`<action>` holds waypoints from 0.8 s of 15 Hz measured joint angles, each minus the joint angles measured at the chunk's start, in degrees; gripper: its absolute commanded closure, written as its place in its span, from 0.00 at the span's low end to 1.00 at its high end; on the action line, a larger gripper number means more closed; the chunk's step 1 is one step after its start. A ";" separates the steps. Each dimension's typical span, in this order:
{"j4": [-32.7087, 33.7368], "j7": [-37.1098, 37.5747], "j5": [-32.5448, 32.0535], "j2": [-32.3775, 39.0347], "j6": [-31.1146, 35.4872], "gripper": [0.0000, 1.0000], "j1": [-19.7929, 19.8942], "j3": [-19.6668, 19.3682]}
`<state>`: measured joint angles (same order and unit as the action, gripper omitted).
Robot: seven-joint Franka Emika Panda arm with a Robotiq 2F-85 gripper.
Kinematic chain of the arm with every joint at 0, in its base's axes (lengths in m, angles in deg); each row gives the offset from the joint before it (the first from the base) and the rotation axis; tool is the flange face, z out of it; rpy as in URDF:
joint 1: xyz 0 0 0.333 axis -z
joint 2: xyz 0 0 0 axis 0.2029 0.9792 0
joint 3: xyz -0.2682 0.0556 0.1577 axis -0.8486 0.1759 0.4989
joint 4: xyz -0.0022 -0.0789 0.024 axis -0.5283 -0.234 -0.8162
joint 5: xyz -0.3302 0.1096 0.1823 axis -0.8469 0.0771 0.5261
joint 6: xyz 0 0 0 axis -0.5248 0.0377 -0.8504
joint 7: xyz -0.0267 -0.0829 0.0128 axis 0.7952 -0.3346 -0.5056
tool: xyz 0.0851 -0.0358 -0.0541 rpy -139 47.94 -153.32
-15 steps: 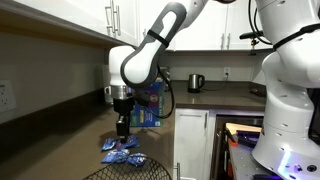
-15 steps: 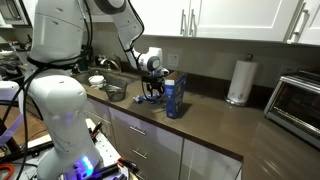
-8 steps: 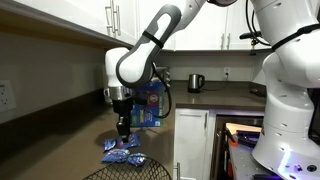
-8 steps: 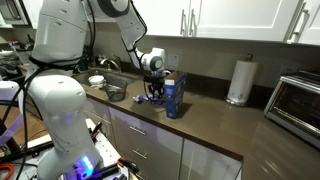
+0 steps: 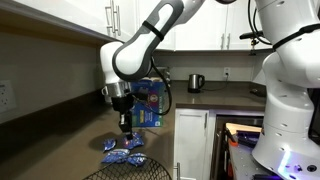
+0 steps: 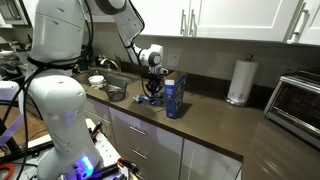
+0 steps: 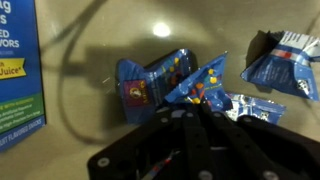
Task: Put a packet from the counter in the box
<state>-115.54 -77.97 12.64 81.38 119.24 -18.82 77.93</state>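
Several blue packets lie on the dark counter (image 5: 60, 150). My gripper (image 7: 195, 108) points down over them, shut on one packet (image 7: 200, 82) that it pinches by its upper edge. Another packet (image 7: 148, 88) lies flat just left of it, and one more (image 7: 285, 58) lies to the right. In an exterior view the gripper (image 5: 126, 128) hangs just above the pile, the held packet (image 5: 133, 143) under its tips. The tall blue box (image 5: 150, 105) stands upright right behind the gripper; it also shows at the wrist view's left edge, box (image 7: 20, 70), and beside the gripper (image 6: 152, 92) as box (image 6: 174, 97).
A black kettle (image 5: 196, 82) stands far down the counter. A paper towel roll (image 6: 238, 82) and a silver toaster (image 6: 300, 100) stand past the box. A metal bowl (image 6: 115, 92) sits by the sink. A white robot body (image 5: 290, 80) stands beside the cabinets.
The jaws have closed from partly open to shut, pinching a blue packet. The arm has stayed at about the same height and the packet has not yet come up off the pile.
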 measured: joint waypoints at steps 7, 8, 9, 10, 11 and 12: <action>-7.98 0.14 0.00 -9.11 -1.35 0.97 -1.17 1.53; -9.39 0.25 -0.02 -11.03 -1.36 0.97 -1.40 1.54; -10.73 0.40 -0.02 -13.12 -1.38 0.96 -1.49 1.55; -11.96 0.50 -0.02 -15.37 -1.42 0.96 -1.50 1.55; -13.05 0.53 -0.02 -17.74 -1.54 0.96 -1.48 1.49; -13.99 0.57 -0.02 -20.26 -1.90 0.95 -1.46 1.38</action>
<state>-129.53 -77.40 12.62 61.12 117.34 -20.28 79.31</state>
